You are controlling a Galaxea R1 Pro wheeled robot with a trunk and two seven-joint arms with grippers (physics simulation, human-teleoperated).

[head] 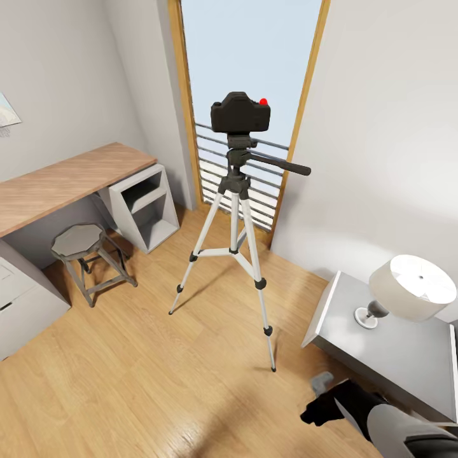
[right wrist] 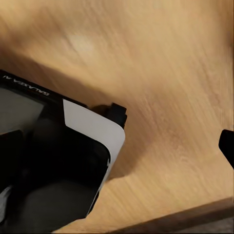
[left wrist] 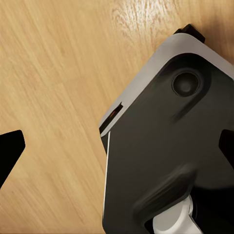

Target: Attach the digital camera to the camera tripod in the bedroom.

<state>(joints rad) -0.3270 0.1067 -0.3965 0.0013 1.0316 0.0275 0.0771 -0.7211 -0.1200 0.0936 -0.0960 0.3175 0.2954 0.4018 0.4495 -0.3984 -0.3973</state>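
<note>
The digital camera (head: 240, 112) sat square on the head of the camera tripod (head: 233, 229), which stood on the wood floor (head: 127, 375) before the window (head: 251, 95), far and a little left of the robot's right arm (head: 375, 416). That arm hung low at the near right by the grey bedside surface (head: 394, 356), making it the nearer one. The pan handle (head: 283, 165) ran out rightward. Both wrist views looked down at floor and robot base; whether either pair of jaws was open or closed could not be told.

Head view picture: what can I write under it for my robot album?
The digital camera sits on top of the camera tripod by the bedroom window.
</note>
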